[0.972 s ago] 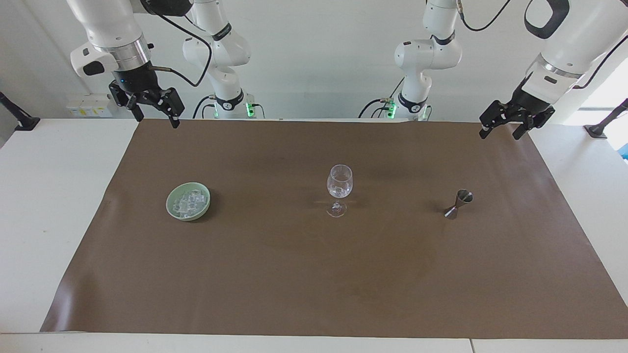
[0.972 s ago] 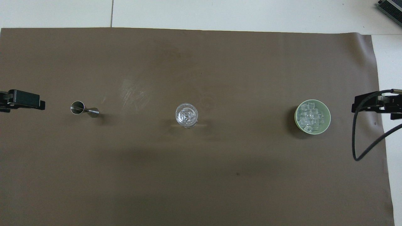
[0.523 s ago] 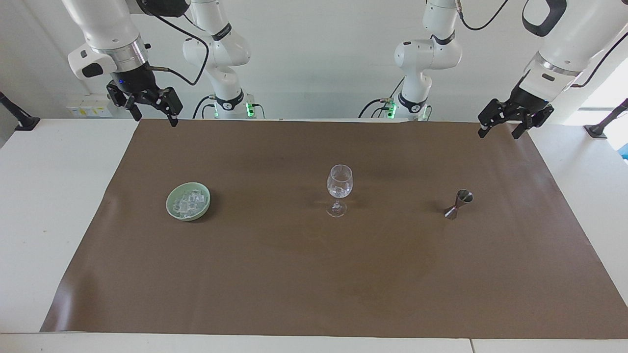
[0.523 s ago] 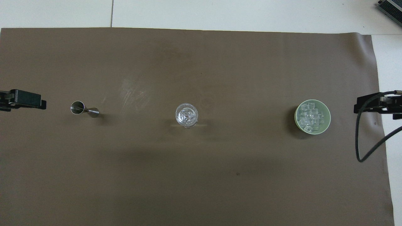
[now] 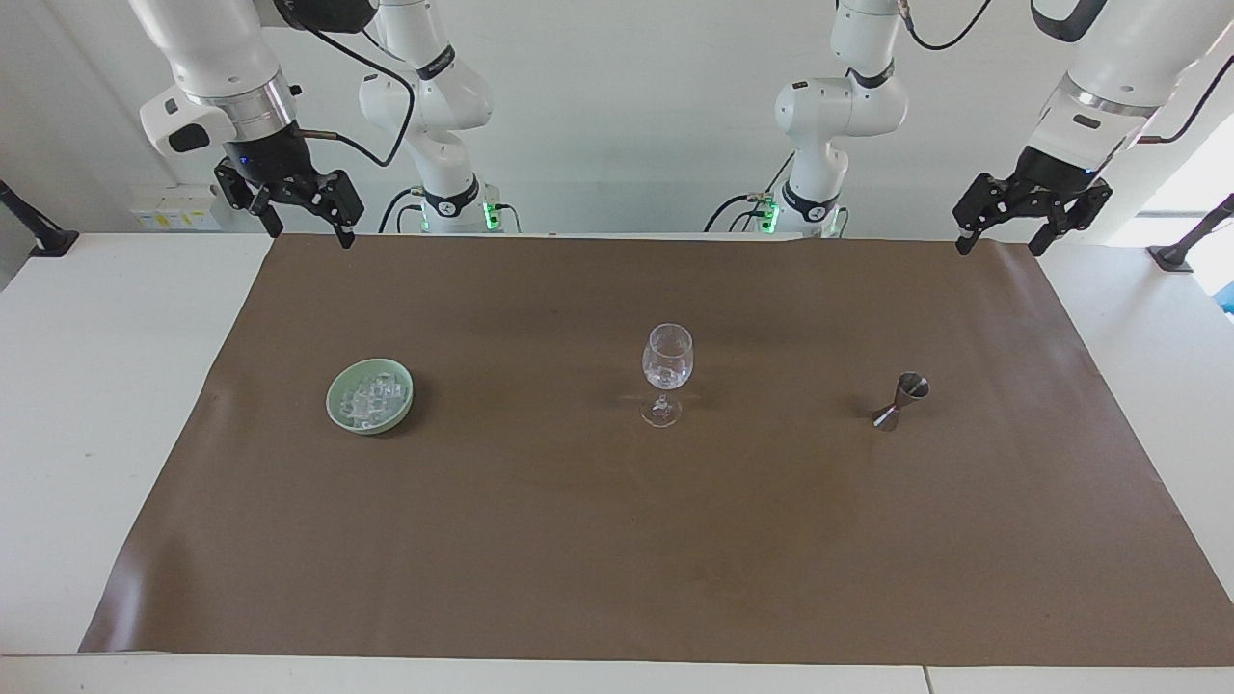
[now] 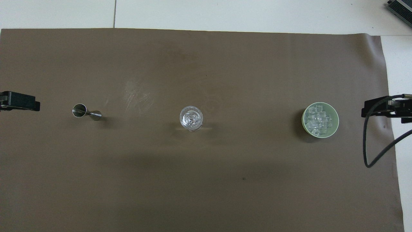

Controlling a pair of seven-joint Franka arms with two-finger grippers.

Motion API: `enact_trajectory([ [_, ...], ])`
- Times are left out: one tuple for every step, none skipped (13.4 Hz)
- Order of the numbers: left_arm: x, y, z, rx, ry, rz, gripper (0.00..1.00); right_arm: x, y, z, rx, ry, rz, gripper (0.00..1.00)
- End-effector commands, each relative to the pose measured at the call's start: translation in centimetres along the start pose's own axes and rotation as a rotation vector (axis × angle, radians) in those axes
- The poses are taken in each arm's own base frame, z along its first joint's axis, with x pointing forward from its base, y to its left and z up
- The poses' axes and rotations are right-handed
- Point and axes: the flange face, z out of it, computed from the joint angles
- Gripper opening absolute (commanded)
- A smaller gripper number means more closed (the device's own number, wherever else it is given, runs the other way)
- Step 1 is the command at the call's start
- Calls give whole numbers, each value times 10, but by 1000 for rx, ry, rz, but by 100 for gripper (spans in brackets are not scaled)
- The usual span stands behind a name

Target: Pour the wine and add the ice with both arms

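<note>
Plainly, no writing shows: one bowl [image 5: 369, 395] of ice [image 5: 371, 397], one glass [image 5: 666, 372], one jigger [image 5: 900, 401] on the mat [image 5: 617, 540]; left gripper [image 5: 1005, 234] and right gripper [image 5: 307, 227] hang open, empty, over the mat's short ends.

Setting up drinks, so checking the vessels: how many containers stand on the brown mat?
3: a green bowl of ice toward the right arm's end, a stemmed glass mid-mat, a metal jigger toward the left arm's end.

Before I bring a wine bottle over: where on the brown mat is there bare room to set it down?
Bare patches: between the green bowl of ice and the wine glass; between the glass and the metal jigger; the whole strip of brown mat farther from the robots than these three. Nowhere is crowded.
</note>
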Motion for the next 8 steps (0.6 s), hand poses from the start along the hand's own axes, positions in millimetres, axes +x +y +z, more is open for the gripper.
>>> enact_trajectory([
  [-2,0,-9,21,-40,20,100,-7,1,1,18,-4,-21,100],
  [-2,1,-9,21,-40,21,100,-7,2,1,18,-4,-19,100],
  [-2,2,-8,17,-39,23,100,-7,1,1,18,-4,-21,100],
  [-2,3,-8,12,-38,24,100,-7,2,1,18,-4,-19,100],
  [-1,3,-9,9,-34,24,100,-7,1,1,18,-4,-21,100],
  [-1,4,-8,9,-37,25,100,-7,2,1,18,-4,-19,100],
  [0,5,-8,9,-32,27,100,-7,2,1,18,-4,-19,100],
  [0,5,-8,8,-32,27,100,-7,2,1,18,-4,-19,100],
])
